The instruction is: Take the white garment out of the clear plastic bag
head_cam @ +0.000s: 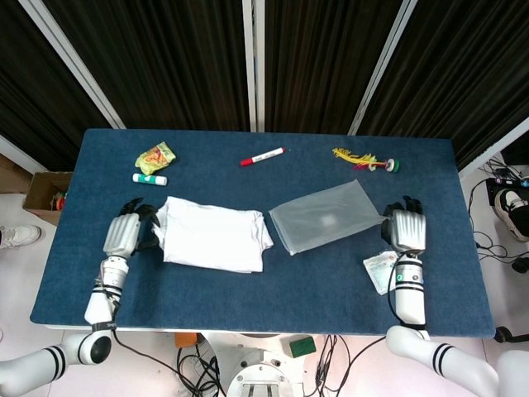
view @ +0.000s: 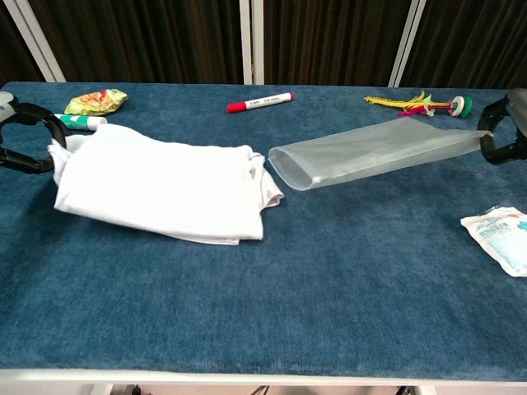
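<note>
The head view looks almost straight down from high above the tabletop (head_cam: 248, 285), taking in all its edges, the dark curtains beyond and the floor at both sides. The chest view sits low at the near edge, facing across the tabletop (view: 329, 313) toward the curtains, much closer. Both share the marker (head_cam: 262, 155) (view: 259, 102).
</note>
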`<state>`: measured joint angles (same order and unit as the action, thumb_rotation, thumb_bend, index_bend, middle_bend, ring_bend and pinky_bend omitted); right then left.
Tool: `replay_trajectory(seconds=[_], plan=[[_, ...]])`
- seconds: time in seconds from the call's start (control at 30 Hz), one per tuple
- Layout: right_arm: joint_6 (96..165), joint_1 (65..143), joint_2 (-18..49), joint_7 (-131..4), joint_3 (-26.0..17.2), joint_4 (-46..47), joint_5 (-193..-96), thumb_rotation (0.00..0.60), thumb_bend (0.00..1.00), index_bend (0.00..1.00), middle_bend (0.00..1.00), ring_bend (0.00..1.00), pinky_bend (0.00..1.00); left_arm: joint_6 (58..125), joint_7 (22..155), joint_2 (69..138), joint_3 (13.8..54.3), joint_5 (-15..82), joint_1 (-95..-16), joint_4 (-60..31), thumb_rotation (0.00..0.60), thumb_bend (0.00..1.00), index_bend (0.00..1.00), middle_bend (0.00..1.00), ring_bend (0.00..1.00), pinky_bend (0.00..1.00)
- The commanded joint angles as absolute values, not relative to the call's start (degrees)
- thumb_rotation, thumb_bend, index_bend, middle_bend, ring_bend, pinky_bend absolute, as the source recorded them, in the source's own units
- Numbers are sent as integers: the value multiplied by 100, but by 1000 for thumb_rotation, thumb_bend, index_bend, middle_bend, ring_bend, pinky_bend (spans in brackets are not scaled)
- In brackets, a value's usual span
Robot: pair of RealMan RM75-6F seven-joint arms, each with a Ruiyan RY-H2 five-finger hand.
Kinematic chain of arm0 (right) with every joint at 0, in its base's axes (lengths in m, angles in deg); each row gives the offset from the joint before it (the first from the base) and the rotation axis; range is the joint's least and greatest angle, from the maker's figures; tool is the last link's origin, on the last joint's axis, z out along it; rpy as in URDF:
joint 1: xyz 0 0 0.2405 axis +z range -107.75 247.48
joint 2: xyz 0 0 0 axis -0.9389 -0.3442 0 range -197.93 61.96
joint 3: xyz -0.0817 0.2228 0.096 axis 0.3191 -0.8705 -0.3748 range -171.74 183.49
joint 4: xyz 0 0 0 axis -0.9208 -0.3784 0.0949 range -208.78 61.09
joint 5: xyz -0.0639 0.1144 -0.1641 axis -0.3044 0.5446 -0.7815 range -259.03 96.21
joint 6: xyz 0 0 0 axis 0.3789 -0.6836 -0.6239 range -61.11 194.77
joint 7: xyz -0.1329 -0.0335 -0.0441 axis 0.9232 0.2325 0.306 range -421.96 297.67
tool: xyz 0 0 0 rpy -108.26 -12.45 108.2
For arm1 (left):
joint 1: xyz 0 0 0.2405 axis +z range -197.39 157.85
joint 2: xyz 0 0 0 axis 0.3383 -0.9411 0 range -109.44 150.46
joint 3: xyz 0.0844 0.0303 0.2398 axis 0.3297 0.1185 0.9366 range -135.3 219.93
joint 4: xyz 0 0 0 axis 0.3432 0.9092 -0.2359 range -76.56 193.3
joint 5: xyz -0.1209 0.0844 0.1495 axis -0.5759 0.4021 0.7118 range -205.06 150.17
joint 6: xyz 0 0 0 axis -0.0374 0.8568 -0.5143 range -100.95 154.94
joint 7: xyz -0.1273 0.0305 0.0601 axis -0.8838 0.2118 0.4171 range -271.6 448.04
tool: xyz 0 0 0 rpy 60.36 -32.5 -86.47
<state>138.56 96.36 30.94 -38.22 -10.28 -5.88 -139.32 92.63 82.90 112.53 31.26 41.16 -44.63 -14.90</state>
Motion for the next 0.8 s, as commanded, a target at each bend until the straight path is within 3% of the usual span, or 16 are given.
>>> replay_trajectory(seconds=[0.03, 0.13, 0.2, 0.27, 0.37, 0.43, 0.63, 0.8], plan=[[13844, 9532, 2995, -3909, -1011, -647, -13882, 600, 571, 763, 433, 136, 172, 9264, 8234, 11181, 3124, 4054, -4389, -1450, 600, 530, 734, 298, 97, 121], [13752, 9462, 2926, -3975, -971, -627, -13846, 600, 572, 742, 422, 136, 165, 9244, 8216, 11127, 3153, 4048, -4341, -1454, 600, 529, 727, 295, 97, 121], [13637, 9439, 2854, -3938, -915, -548, -13821, 600, 539, 666, 385, 128, 134, 9195, 8221, 11071, 3202, 4086, -4330, -1520, 600, 528, 679, 280, 92, 120], [13458, 9417, 2715, -3907, -878, -337, -13740, 600, 450, 457, 299, 77, 64, 9145, 8242, 10985, 3239, 4114, -4324, -1654, 600, 482, 540, 242, 79, 120], [13160, 9365, 2311, -3817, -792, 234, -13608, 600, 254, 90, 150, 0, 0, 9151, 8280, 10803, 3267, 4162, -4292, -1958, 600, 321, 263, 171, 59, 120], [13008, 9300, 1951, -3884, -755, 710, -13564, 600, 188, 6, 104, 0, 0, 9223, 8292, 10632, 3273, 4186, -4230, -2202, 600, 250, 150, 151, 56, 120], [12992, 8961, 907, -4724, -838, 1532, -13759, 600, 163, 0, 114, 0, 0, 9465, 8511, 9788, 3448, 4301, -3932, -2992, 600, 222, 100, 145, 56, 120], [13326, 8512, 104, -5980, -735, 1839, -14756, 600, 199, 2, 162, 0, 13, 9980, 8947, 9081, 3636, 4453, -3562, -3403, 600, 222, 133, 145, 57, 120]])
